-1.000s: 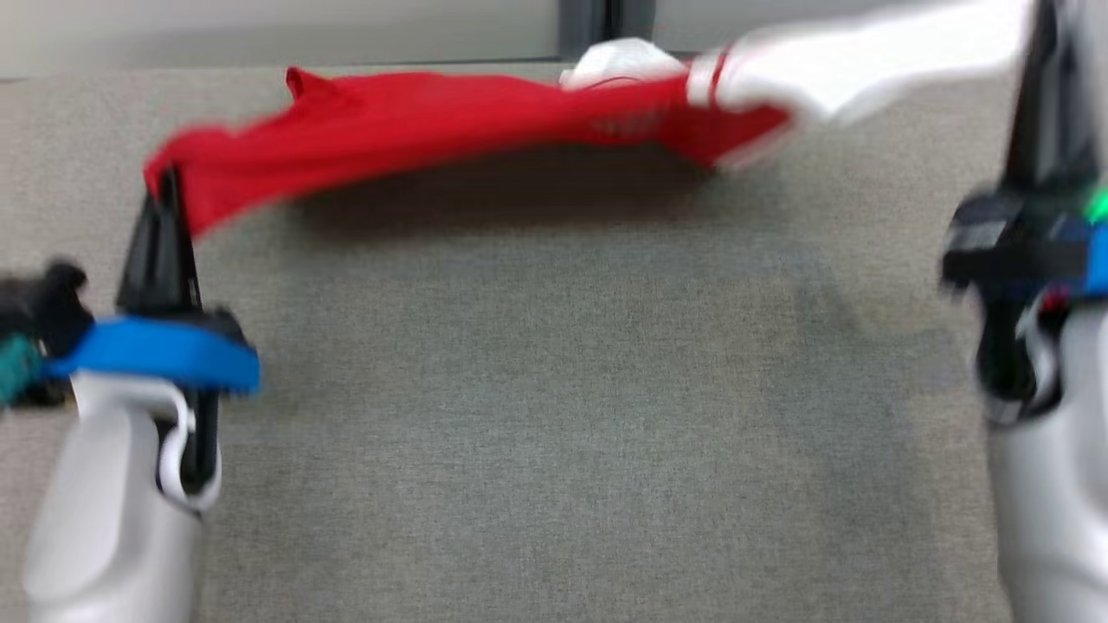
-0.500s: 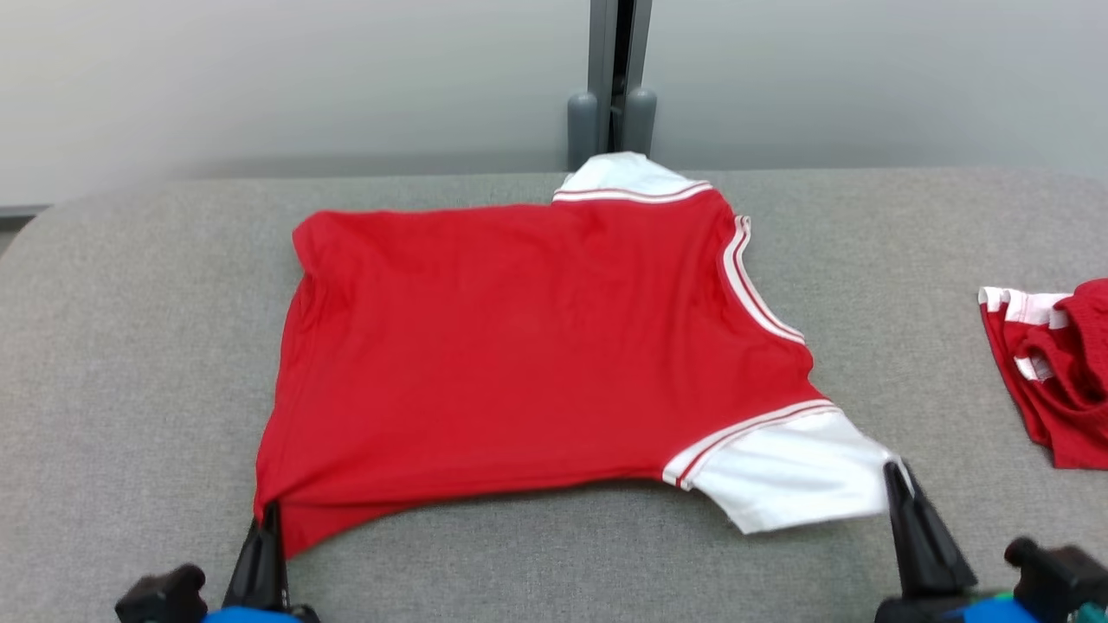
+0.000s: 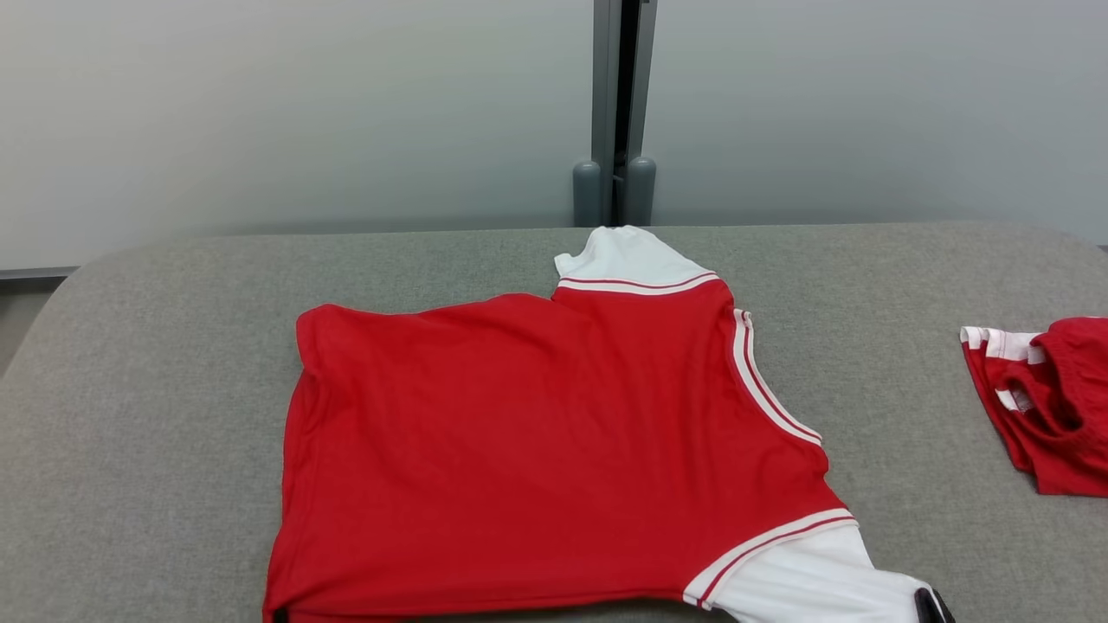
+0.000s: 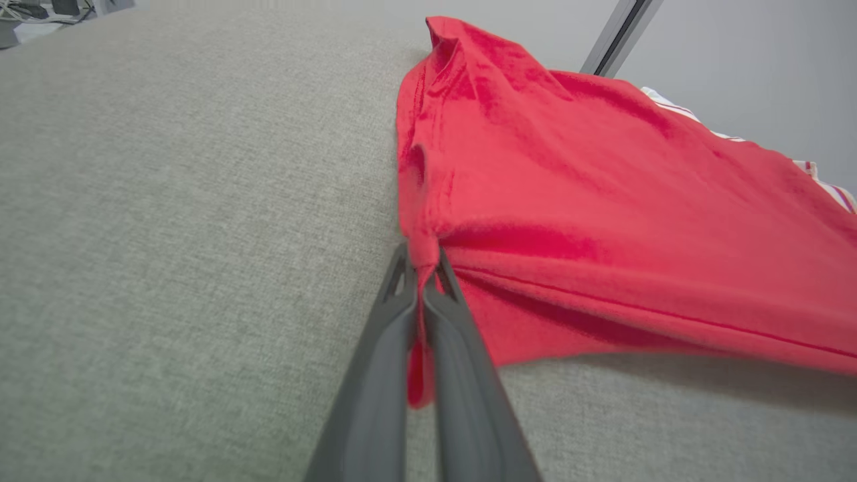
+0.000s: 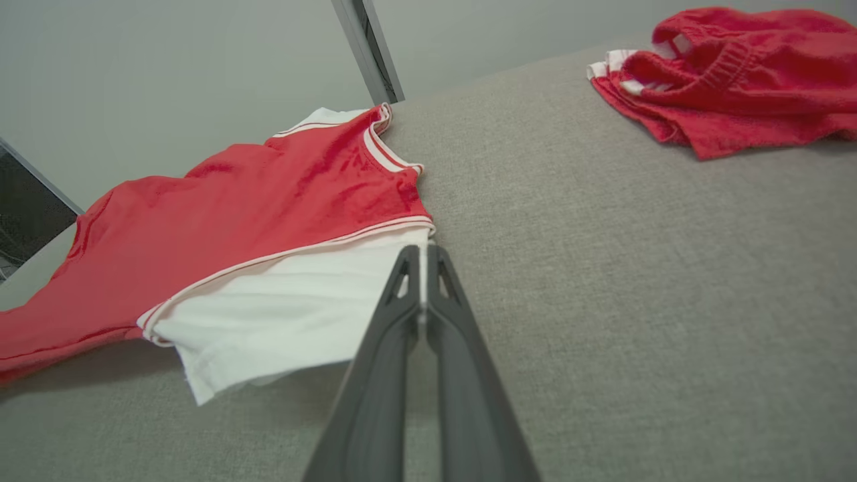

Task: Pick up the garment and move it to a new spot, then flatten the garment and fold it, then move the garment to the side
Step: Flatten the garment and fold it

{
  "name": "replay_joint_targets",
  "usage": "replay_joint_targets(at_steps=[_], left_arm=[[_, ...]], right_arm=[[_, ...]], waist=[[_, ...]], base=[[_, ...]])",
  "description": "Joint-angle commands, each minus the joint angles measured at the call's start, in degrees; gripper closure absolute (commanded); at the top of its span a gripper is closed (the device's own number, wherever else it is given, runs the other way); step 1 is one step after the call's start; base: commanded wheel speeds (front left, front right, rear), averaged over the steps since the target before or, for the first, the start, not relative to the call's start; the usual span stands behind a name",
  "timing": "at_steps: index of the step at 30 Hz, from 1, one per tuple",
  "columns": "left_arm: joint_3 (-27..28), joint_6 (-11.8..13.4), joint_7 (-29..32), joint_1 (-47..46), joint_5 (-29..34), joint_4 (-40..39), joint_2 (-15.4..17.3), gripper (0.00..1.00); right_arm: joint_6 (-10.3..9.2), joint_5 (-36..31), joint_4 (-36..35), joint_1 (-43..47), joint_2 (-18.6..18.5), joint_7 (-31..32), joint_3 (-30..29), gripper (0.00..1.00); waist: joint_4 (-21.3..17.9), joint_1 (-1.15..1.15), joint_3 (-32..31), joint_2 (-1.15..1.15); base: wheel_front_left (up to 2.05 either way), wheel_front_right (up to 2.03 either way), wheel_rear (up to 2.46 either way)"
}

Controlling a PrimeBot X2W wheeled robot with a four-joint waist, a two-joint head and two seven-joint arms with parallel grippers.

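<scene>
Lying spread nearly flat, the garment [image 3: 537, 450] is red and white-sleeved.

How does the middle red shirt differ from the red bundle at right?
The shirt lies spread nearly flat; the bundle is crumpled in a heap. The shirt is pinched by the left gripper at its red corner and the right gripper at its white sleeve; the bundle lies untouched. Both are red with white trim, on the grey table.

The right pincer [image 5: 423, 258] is clamped on the edge of the white sleeve [image 5: 281, 301]; the red garment [image 5: 234, 207] lies spread on the grey worktop [image 5: 636, 268]. A crumpled red-and-white bundle [image 5: 736, 73] sits well apart at upper right.
</scene>
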Motion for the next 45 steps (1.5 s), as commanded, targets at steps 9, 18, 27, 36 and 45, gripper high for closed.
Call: replay_joint_targets(at_steps=[9, 18, 27, 36, 45], left_arm=[[-3.9, 0.1, -0.1, -7.4, 0.8, -6.1, 0.6, 1.0], [-5.9, 0.1, -0.2, -15.1, -0.6, -3.4, 1.1, 1.0], [-7.6, 0.1, -0.1, -23.1, -1.7, 1.2, 2.4, 1.0], [-7.8, 0.1, -0.1, -28.5, -2.6, 4.0, 2.7, 1.0], [-6.0, 0.1, -0.1, -29.0, 0.2, 3.8, 2.1, 0.0]], right_arm=[[-0.01, 0.6, -2.3, -10.7, 1.4, -0.2, -1.2, 1.0], [-0.01, -2.1, 4.5, -25.1, 0.6, -0.2, -1.1, 1.0], [-0.01, -6.9, 13.7, -38.7, 0.2, -0.2, 0.3, 1.0], [-0.01, -12.4, 18.7, -46.2, 0.1, -0.2, -0.8, 1.0], [-0.01, -18.6, 18.4, -47.0, 1.5, -0.2, -3.3, 0.0]], waist=[[1.6, 0.01, 2.3, 0.0], [2.6, 0.01, 6.5, 0.0], [3.5, 0.01, 11.5, 0.0], [4.0, 0.01, 14.8, 0.0], [4.0, 0.01, 15.6, 0.0]], base=[[0.0, 0.0, 0.0], [0.0, 0.0, 0.0], [0.0, 0.0, 0.0], [0.0, 0.0, 0.0], [0.0, 0.0, 0.0]])
